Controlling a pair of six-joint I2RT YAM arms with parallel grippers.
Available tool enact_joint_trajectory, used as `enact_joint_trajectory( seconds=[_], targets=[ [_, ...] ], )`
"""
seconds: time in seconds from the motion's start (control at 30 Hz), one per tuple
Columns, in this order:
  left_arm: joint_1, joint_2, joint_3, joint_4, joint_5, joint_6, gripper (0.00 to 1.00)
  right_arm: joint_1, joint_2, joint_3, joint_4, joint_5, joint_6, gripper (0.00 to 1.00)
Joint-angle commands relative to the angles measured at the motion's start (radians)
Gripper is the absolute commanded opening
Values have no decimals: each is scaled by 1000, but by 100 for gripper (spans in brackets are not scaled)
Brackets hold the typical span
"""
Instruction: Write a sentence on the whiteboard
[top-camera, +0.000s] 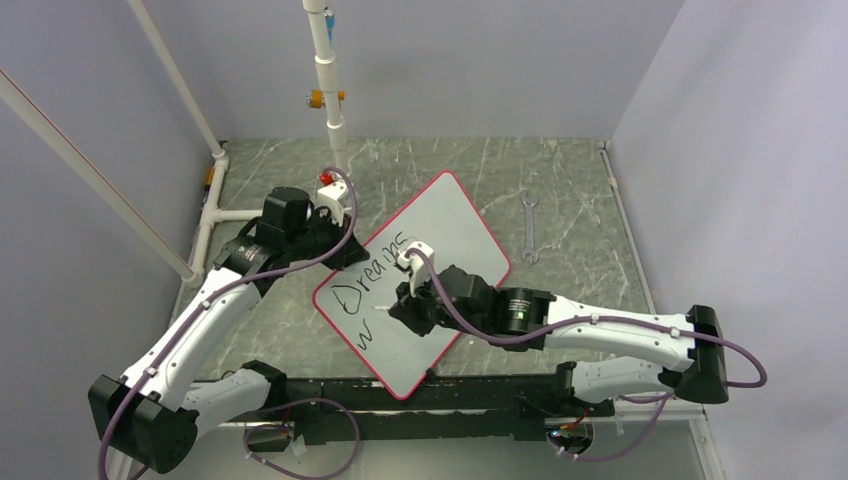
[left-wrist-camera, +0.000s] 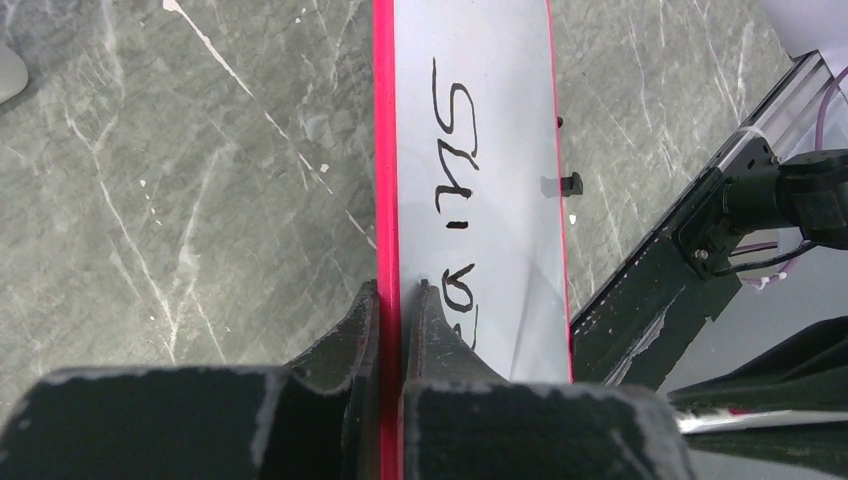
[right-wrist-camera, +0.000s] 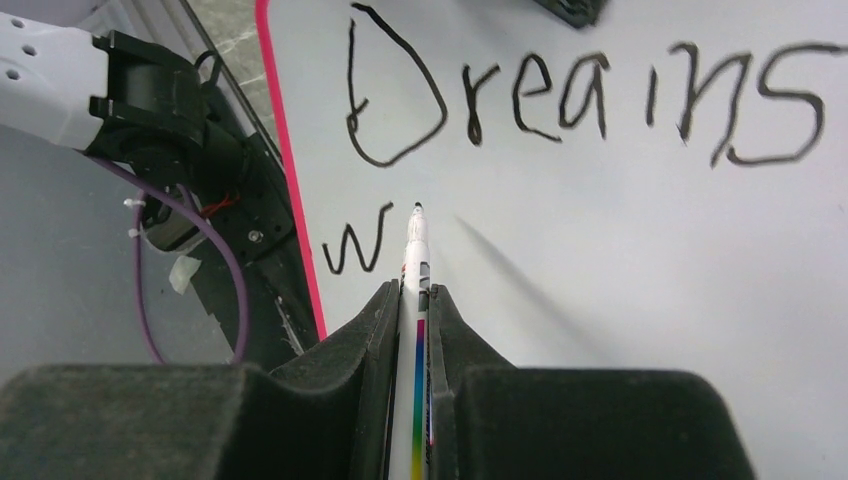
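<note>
Whiteboard (top-camera: 455, 215) is held above the table (top-camera: 570, 180), its far-left long edge clamped between the tightly closed jaws of the left gripper (left-wrist-camera: 392, 295). Its long axis runs diagonally, near-left to far-right, and the sentence (right-wrist-camera: 590, 100) follows it: "Dreams", with a "w" beneath. The right gripper (right-wrist-camera: 410, 290) pinches a marker (right-wrist-camera: 414, 250), its tip just beside that "w".

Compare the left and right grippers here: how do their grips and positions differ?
The left gripper clamps the whiteboard by its red rim; the right gripper clamps a marker. The left gripper sits at the board's edge; the right gripper hangs over its face, marker tip just right of the "w" under "Dreams". Both are shut on something thin.
</note>
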Motion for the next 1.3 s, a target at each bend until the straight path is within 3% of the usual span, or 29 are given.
enact_joint_trajectory(
  seconds=[0.0, 0.17, 0.37, 0.77, 1.27],
  targets=[
    [7, 20, 11, 14, -100, 68, 0, -3, -132, -88, 79, 58, 65, 0],
    [8, -1, -1, 19, -94, 79, 0, -2, -252, -224, 152, 53, 112, 0],
    [8, 0, -8, 42, -12, 112, 0, 2, -263, -294, 207, -32, 109, 0],
    [15, 22, -5, 81, 102, 216, 0, 0, -161, -275, 271, -71, 31, 0],
    [16, 24, -11, 83, 76, 210, 0, -1, -102, -243, 346, -57, -9, 0]
  ],
)
